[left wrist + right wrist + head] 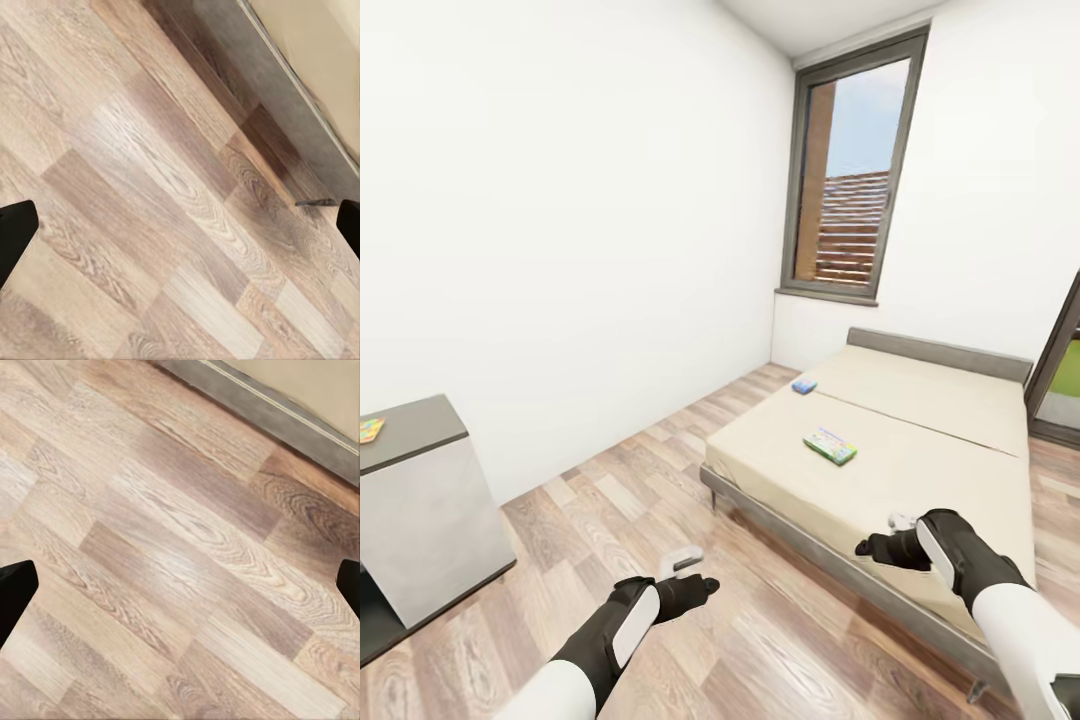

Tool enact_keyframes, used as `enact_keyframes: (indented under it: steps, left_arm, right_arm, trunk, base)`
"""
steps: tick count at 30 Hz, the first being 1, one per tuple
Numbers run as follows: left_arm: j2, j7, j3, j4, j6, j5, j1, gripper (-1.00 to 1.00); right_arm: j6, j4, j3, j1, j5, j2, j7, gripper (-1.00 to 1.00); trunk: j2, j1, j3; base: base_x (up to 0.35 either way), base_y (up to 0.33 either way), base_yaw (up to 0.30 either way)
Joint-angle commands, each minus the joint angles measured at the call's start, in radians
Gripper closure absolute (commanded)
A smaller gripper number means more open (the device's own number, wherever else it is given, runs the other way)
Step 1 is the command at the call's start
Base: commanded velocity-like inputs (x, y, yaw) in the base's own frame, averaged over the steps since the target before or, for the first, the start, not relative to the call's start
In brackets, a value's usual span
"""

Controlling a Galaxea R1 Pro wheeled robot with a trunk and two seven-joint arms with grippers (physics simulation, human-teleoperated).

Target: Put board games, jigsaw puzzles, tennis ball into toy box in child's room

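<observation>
Across the wood-plank floor (660, 480), the bed (960, 400) fills the right half of the head view, set against the white wall under a tall window (850, 170). Two board games lie on its beige mattress: the green-edged one (830, 446) sits flat toward the near long edge, and the smaller blue one (804, 386) lies close to the left edge, well apart from it. Over at the left, a grey counter (415, 430) carries a colourful slab (370, 430) at the picture's left edge, probably a jigsaw puzzle, though it is cut by the frame. The left claw (690, 575) hangs over bare floor, fingers (15, 236) spread wide, holding nothing. The right claw (895, 535) hovers at the bed's near edge, its fingers (15, 592) likewise wide apart and empty.
</observation>
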Motion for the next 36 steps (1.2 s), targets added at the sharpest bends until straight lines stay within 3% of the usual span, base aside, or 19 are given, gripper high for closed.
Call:
enact_keyframes:
  steps: [1, 22, 36]
  left_arm:
    - [0.0, 0.0, -0.001, -0.001, 0.004, 0.002, -0.001, -1.0]
    - [0.001, -0.006, -0.001, -0.003, 0.001, 0.002, -0.001, -1.0]
    - [0.002, -0.008, 0.0, -0.004, 0.0, 0.002, -0.001, -1.0]
  right_arm:
    - [0.005, -0.001, -0.001, 0.0, -0.006, 0.0, -0.001, -1.0]
    - [0.014, -0.016, -0.009, 0.001, -0.009, -0.003, 0.022, -1.0]
    - [0.015, -0.012, -0.014, 0.0, -0.012, -0.007, 0.019, -1.0]
  trunk:
    - [-0.001, 0.001, -0.001]
    - [-0.001, 0.001, -0.001]
    - [-0.001, 0.001, -0.001]
  base:
    - [0.336, 0.034, -0.003]
    - [0.328, 0.132, -0.004]
    - [0.283, 0.219, -0.197]
